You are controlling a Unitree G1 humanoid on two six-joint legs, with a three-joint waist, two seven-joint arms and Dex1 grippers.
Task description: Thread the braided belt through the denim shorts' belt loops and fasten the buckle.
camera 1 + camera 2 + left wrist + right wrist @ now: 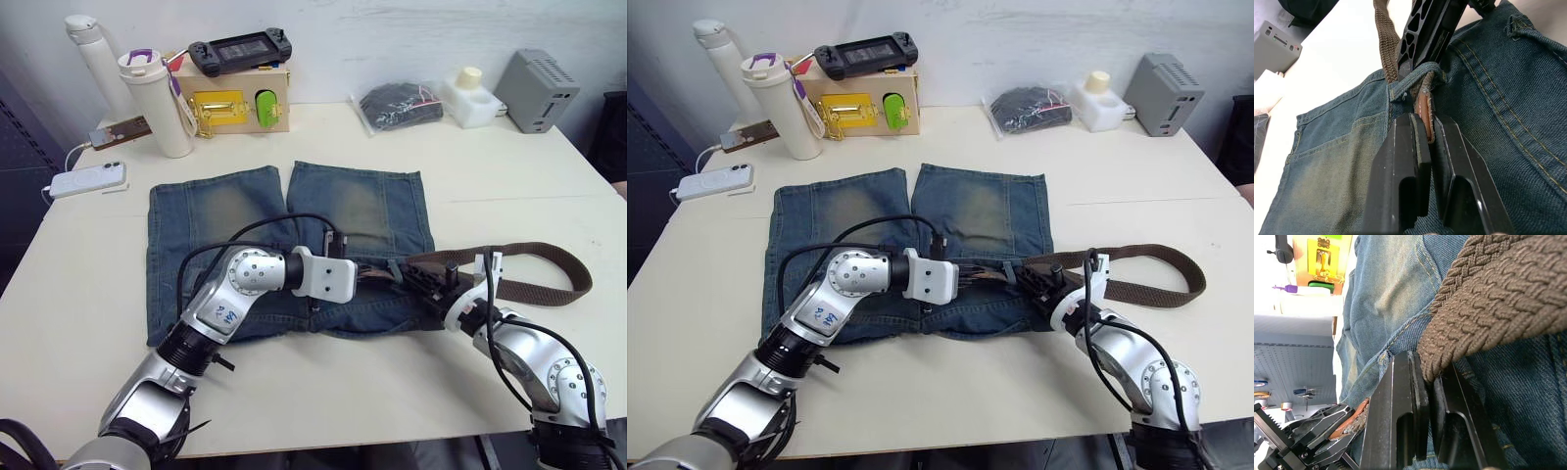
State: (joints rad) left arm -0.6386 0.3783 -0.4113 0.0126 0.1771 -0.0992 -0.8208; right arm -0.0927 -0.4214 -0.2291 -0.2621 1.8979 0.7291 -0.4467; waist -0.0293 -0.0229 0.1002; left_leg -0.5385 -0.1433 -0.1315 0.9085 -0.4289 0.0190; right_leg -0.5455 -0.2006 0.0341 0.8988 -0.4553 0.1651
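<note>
Denim shorts (284,245); both grippers (1426,131) (1431,382) pinch braided belt (529,259).

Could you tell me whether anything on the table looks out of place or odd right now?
Nothing stands out. The denim shorts lie flat, and the braided belt trails off the waistband in a loop to the robot's right, as expected mid-threading, with both grippers pinching it.

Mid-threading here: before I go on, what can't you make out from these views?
- The buckle: not made out; where the braided belt ends is unclear in the head views.
- Belt loops along the waistband of the denim shorts: head views, covered by both arms.
- How far the leather belt tip has cleared the loop: left wrist view, hidden between the left tool fingers.
- Belt beyond the right tool: cut off by the right wrist view's edge.
</note>
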